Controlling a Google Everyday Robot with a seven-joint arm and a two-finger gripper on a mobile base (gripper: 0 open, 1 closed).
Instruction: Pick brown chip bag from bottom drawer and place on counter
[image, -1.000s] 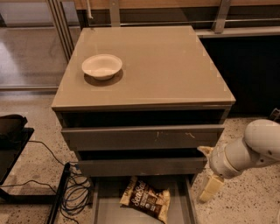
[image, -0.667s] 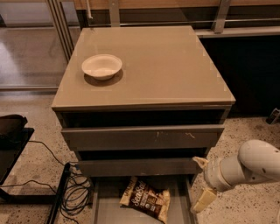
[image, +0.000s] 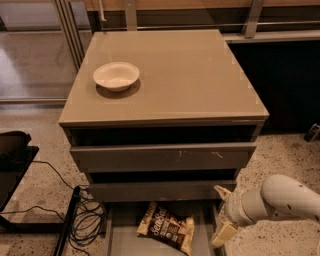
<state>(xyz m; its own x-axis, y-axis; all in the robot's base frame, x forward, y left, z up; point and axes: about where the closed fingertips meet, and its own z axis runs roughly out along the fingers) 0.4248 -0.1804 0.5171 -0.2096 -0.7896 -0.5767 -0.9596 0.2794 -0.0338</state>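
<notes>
The brown chip bag (image: 167, 226) lies flat on the floor of the open bottom drawer (image: 124, 239), at its middle, with white "Sea Salt" script showing. My gripper (image: 222, 212) hangs at the drawer's right side wall, to the right of the bag and apart from it. Its two tan fingers are spread open with nothing between them; one fingertip (image: 223, 233) points down by the drawer wall. The white arm (image: 280, 200) comes in from the right. The glossy taupe counter (image: 185, 75) tops the cabinet.
A white bowl (image: 116, 75) stands on the counter's left part. The two upper drawers (image: 160, 157) are slightly pulled out above the bag. Black cables (image: 82, 217) and a dark stand lie on the floor at left. A glass partition stands behind at left.
The arm and gripper have moved down and left, from beside the cabinet's right corner to the right wall of the bottom drawer. The bag has not moved.
</notes>
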